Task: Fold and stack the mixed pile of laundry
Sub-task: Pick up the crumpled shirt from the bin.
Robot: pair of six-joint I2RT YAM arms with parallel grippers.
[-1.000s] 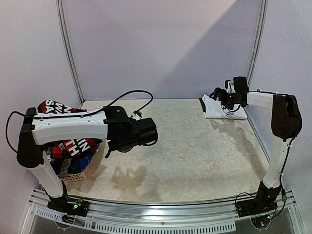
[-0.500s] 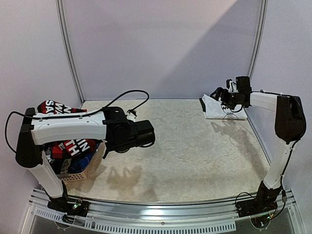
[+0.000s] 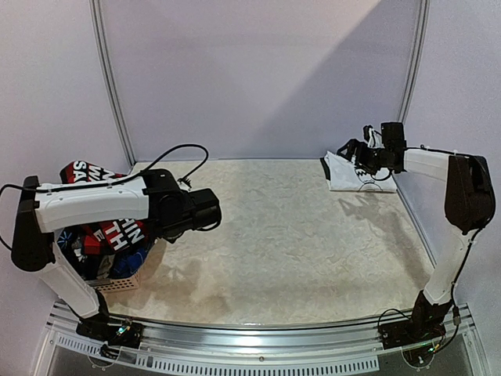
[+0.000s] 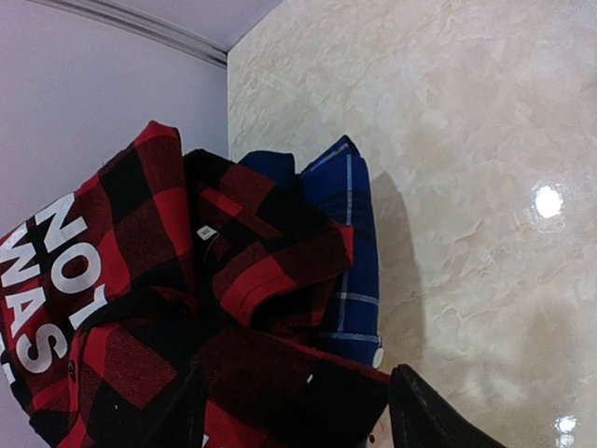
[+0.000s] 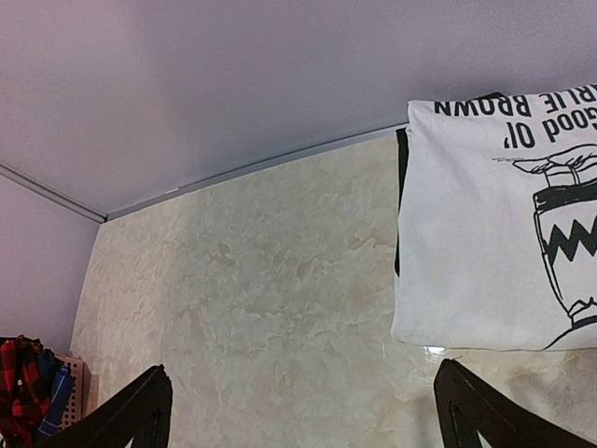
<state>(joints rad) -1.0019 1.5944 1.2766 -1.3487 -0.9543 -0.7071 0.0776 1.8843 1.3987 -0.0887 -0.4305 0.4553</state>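
The mixed laundry pile (image 3: 106, 235) fills a basket at the table's left edge, with a red-black plaid shirt with white lettering (image 4: 140, 280) on top and a blue plaid piece (image 4: 347, 233) beside it. My left gripper (image 3: 205, 213) hangs just right of the pile. In the left wrist view the left gripper (image 4: 298, 422) is open, its dark fingertips (image 4: 424, 420) framing the plaid cloth below without touching it. A folded white printed T-shirt (image 3: 344, 176) (image 5: 485, 252) lies at the back right. My right gripper (image 3: 350, 150) (image 5: 303, 420) hovers open by its left edge.
The pile sits in a small pinkish woven basket (image 3: 121, 282), also seen far off in the right wrist view as a basket (image 5: 75, 373). Lilac walls close the back and sides. A metal rail (image 3: 258, 333) runs along the near edge.
My left arm has drawn back to the left, bringing its gripper a little closer to the basket. The right gripper has barely shifted above the folded T-shirt.
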